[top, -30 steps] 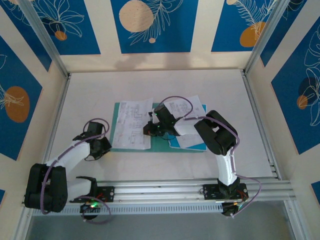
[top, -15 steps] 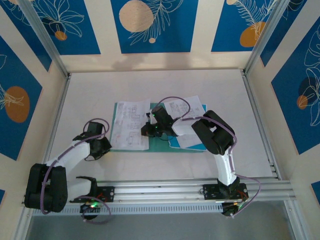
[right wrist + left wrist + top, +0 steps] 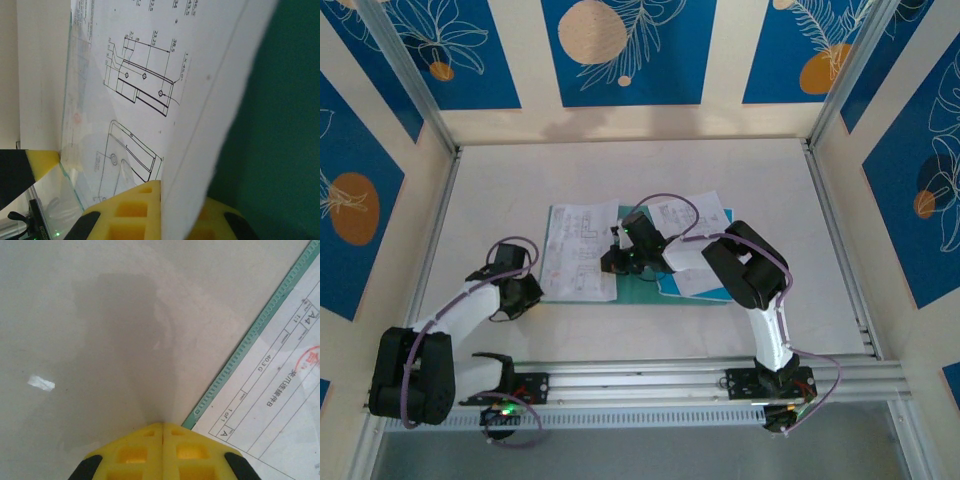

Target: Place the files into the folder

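The teal folder (image 3: 638, 287) lies open in the middle of the table. A white printed sheet (image 3: 580, 250) of the files covers its left half. My right gripper (image 3: 609, 262) is shut on that sheet's right edge. In the right wrist view the sheet (image 3: 150, 75) runs up from between the yellow fingers (image 3: 130, 210), lifted off the teal folder (image 3: 280, 125). More white sheets (image 3: 695, 240) lie on a sky-blue sheet (image 3: 718, 295) over the folder's right half. My left gripper (image 3: 536, 293) is shut and empty, its tips (image 3: 163, 427) at the folder's near left corner (image 3: 240, 360).
Aluminium rails run along the near edge (image 3: 650, 378) and up both sides of the table. A small scrap of tape (image 3: 41, 382) lies on the bare white tabletop left of the folder. Printed blue and cream walls close in the back and sides.
My right gripper has drawn the held sheet slightly to the left across the folder. The left arm has stayed still.
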{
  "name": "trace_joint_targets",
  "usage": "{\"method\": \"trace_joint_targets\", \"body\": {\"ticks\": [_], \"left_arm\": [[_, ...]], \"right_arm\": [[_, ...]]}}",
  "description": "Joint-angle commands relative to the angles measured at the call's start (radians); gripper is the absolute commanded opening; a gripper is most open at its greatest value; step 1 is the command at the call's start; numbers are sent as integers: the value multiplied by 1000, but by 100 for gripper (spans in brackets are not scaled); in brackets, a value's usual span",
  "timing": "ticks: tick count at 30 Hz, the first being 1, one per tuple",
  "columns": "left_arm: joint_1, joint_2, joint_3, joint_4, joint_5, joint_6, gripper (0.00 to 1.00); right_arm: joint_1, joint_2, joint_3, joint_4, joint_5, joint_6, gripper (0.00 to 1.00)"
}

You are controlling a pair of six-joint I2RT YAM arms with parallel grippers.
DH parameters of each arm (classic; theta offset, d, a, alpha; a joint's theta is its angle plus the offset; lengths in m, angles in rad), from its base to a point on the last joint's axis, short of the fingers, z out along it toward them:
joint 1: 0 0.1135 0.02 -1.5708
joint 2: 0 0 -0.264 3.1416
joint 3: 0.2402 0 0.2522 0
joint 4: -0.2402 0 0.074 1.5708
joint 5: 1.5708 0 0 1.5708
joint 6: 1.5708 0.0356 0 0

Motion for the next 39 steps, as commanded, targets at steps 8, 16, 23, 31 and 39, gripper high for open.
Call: {"method": "trace_joint_targets", "body": {"ticks": [8,16,23,31,39], "left_arm": [[13,11,-31,27,36,-2,0],[12,-14,-31,12,38,-5,0],[10,-116,0,-74,20,-1,0],[4,-163,65,-111,75,26,0],[-103,-54,120,19,136,38,0]], "right_arm": [[22,13,3,-11,-17,8,0],[26,0,8,-45,3,15,0],[22,-85,14,-141,78,31,56],[-15,-217,60,-420,227,64,70],[-66,-365,-46,-530,299,184,56]]}}
